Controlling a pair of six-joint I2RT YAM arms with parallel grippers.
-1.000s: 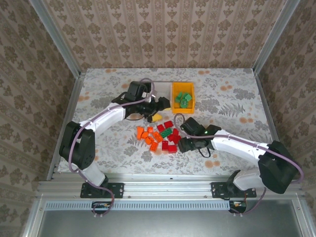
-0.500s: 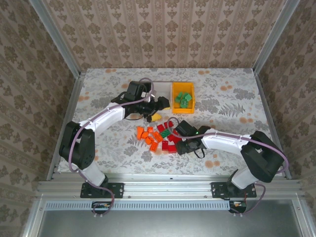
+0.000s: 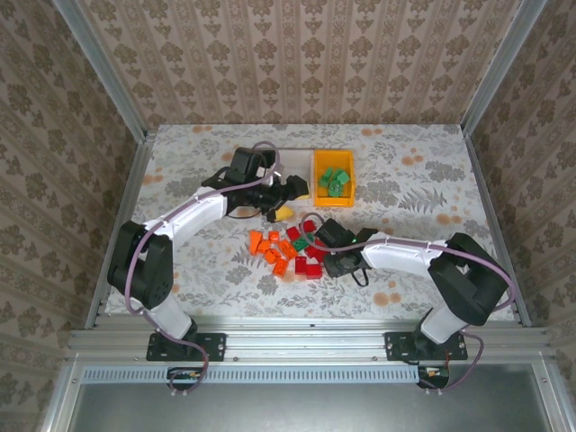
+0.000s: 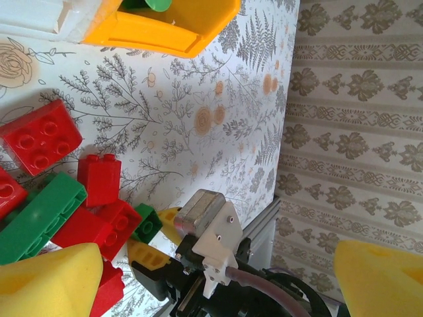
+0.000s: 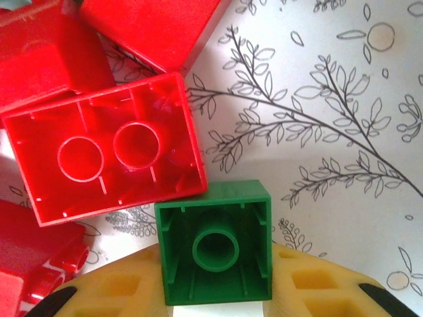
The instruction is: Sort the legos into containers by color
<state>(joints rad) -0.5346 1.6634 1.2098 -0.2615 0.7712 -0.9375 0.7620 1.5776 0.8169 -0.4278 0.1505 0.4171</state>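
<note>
The right gripper (image 3: 320, 237) is sitting low at the right edge of the loose pile of legos (image 3: 288, 250) in the middle of the table (image 3: 414, 189), and it is closing on a small green lego (image 5: 215, 241). In the right wrist view its yellow pads (image 5: 119, 290) are closing in on both flanks of that brick, the jaws narrowed nearly to the brick's width. The green lego is lying upside down, its hollow underside and single tube facing the camera, and its upper edge is sitting just beside an overturned red lego (image 5: 106, 148) with two tubes; more red bricks are crowding the upper left of that view. The left gripper (image 4: 215, 281) is hovering at the far side of the pile, near the orange-yellow bin (image 3: 315, 180), its yellow foam fingers spread wide apart and holding nothing between them. The orange-yellow bin is standing beyond the pile toward the back of the table and is holding several green bricks (image 3: 335, 180). In the left wrist view a corner of the white bin (image 4: 26, 16) is showing right against it. Within the pile, the orange bricks (image 3: 270, 247) are lying mostly on the left and the red bricks (image 3: 309, 264) mostly on the right, with a few green ones among the red.
</note>
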